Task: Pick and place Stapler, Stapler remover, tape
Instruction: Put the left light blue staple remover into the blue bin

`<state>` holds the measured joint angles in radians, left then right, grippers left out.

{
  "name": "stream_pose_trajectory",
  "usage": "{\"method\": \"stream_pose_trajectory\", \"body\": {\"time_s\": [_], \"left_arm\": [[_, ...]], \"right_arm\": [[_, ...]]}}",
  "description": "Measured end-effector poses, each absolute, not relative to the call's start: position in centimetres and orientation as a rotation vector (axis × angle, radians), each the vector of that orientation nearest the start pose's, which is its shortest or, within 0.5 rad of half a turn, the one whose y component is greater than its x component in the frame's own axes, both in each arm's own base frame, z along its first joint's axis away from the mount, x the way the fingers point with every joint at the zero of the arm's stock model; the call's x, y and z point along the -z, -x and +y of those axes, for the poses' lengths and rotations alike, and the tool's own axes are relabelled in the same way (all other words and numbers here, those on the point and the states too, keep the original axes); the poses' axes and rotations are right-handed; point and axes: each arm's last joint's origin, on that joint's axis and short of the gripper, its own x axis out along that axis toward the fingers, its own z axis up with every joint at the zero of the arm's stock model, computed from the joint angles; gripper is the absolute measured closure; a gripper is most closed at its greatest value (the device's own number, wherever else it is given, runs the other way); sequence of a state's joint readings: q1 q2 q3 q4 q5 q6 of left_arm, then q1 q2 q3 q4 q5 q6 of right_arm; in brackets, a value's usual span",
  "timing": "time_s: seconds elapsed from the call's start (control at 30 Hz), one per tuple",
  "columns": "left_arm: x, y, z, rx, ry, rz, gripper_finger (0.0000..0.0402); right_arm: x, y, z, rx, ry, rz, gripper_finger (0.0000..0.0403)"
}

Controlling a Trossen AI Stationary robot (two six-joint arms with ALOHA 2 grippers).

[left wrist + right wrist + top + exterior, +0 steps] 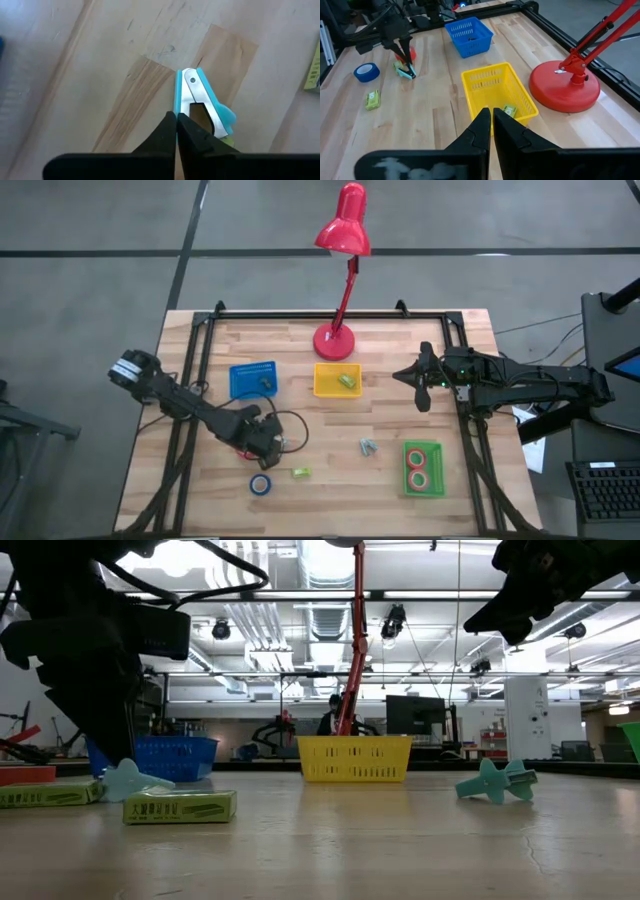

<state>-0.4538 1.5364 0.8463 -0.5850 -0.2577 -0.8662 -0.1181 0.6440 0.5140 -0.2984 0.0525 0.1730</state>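
Observation:
My left gripper stands low over the table's near left, shut at a teal stapler remover with a metal plate; the same remover shows at table level. A small green stapler and a blue tape roll lie on the table just nearer. A second stapler remover lies at mid-table. Two red tape rolls lie in the green bin. A red roll sits behind the left gripper. My right gripper hangs shut, high to the right of the yellow bin. My left gripper pinches the stapler remover by its teal side edge, which runs in between the two fingertips. The fingers come from above, pointing down, and lie along that edge. The remover's body sticks out past the fingers; its underside seems to rest on the table.
A red desk lamp's base stands at the far middle. The blue bin holds a small item, and the yellow bin holds a green stapler. Another green stapler lies by the left gripper. Bare wood lies in the near middle.

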Motion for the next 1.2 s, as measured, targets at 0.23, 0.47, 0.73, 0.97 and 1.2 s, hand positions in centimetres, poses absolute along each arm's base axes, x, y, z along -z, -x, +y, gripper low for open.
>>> {"method": "stream_pose_trajectory", "body": {"time_s": [0.23, 0.47, 0.73, 0.97, 1.2], "left_arm": [[-17.2, -24.1, -10.8, -0.321, 0.239, 1.132, 0.0396], [-19.9, -23.7, -9.9, -0.333, 0.175, 1.058, 0.0397], [-23.6, -21.0, -7.7, -0.505, 0.026, 1.007, 0.0395], [-24.4, -19.0, -5.2, -0.700, 0.015, 0.979, 0.0398], [-23.0, -18.8, -3.1, -0.826, 0.082, 1.026, 0.0393]], "right_arm": [[-25.0, -14.6, -1.9, 0.205, -0.184, 0.413, 0.0385], [-25.0, -14.6, -1.9, 0.205, -0.184, 0.413, 0.0385], [-25.0, -14.6, -1.9, 0.205, -0.184, 0.414, 0.0385], [-25.0, -14.6, -1.9, 0.205, -0.185, 0.413, 0.0385], [-25.0, -14.6, -1.9, 0.205, -0.186, 0.413, 0.0385]]}}
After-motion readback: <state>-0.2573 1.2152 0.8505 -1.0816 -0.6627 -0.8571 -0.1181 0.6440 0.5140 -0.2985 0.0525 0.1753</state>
